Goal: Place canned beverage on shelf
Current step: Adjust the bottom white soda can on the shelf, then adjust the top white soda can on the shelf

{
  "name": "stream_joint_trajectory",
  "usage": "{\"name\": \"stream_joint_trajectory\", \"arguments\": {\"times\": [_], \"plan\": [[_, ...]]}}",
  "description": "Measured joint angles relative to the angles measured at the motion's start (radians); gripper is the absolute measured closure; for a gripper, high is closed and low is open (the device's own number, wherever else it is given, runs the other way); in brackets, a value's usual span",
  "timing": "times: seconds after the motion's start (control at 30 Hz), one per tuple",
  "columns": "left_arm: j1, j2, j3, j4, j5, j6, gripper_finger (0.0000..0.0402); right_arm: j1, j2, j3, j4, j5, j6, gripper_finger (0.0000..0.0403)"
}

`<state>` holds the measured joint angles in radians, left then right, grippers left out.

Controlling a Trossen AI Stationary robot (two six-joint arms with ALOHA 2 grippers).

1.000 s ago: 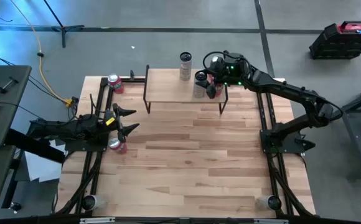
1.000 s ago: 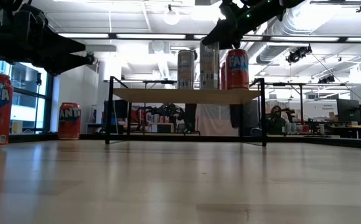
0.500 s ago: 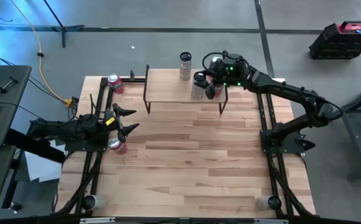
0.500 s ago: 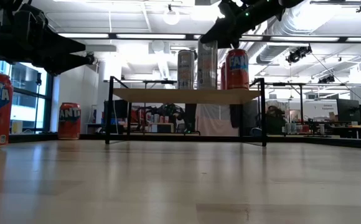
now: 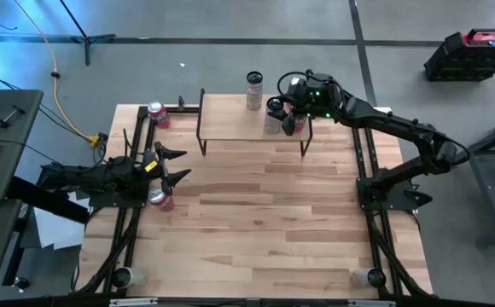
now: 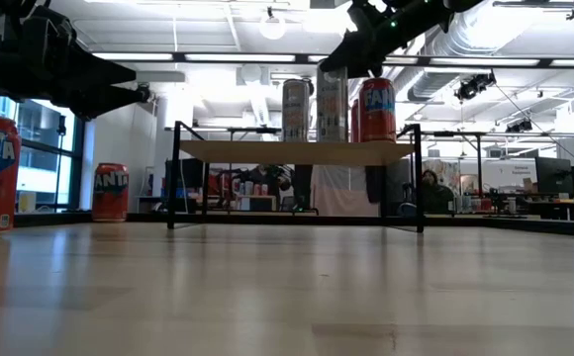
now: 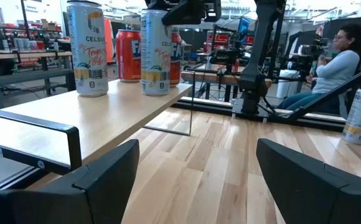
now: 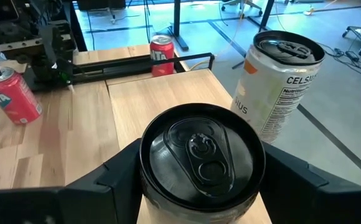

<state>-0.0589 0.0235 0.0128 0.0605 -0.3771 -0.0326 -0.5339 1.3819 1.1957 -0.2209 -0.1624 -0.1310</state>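
Note:
The shelf (image 5: 230, 126) stands at the table's far side, with a light plank top (image 6: 287, 150) on black legs. On it stand a white Celsius can (image 5: 253, 89), two red cans (image 6: 377, 109), and a tall can with a black top (image 8: 200, 152) (image 6: 332, 104). My right gripper (image 5: 280, 111) (image 8: 202, 171) is at this tall can's top, shut on it. My left gripper (image 5: 179, 164) (image 7: 196, 180) is open and empty over the table's left side. A red can (image 5: 160, 198) stands on the table just on its near side. My right gripper pinches the tall can between its two fingers, on the upper wall (image 8: 148, 183) just under the black top. The fingers (image 8: 106, 186) come from above, slanting in from the table's right. The can stands upright with its base on the shelf's plank (image 6: 332, 141).
Another red can (image 5: 158, 113) stands on the table left of the shelf. The Celsius can (image 8: 280, 81) is close beside the held can, toward the far edge. A person (image 7: 342, 59) sits beyond the table. The table's middle and near part (image 5: 264, 222) is bare wood.

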Motion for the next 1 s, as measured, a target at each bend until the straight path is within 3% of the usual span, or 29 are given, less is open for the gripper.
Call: {"name": "stream_joint_trajectory", "arguments": {"times": [0.13, 0.43, 1.0], "plan": [[0.000, 0.000, 0.000, 0.000, 0.000, 0.000, 0.0088, 0.000, 0.000, 0.000, 0.001, -0.007, 0.000, 0.0160], [0.000, 0.000, 0.000, 0.000, 0.000, 0.000, 0.0088, 0.000, -0.001, 0.000, 0.019, -0.011, 0.002, 0.0106], [0.000, 0.000, 0.000, 0.000, 0.000, 0.000, 0.0088, 0.000, -0.001, 0.000, 0.061, -0.010, 0.012, 0.0099]]}}
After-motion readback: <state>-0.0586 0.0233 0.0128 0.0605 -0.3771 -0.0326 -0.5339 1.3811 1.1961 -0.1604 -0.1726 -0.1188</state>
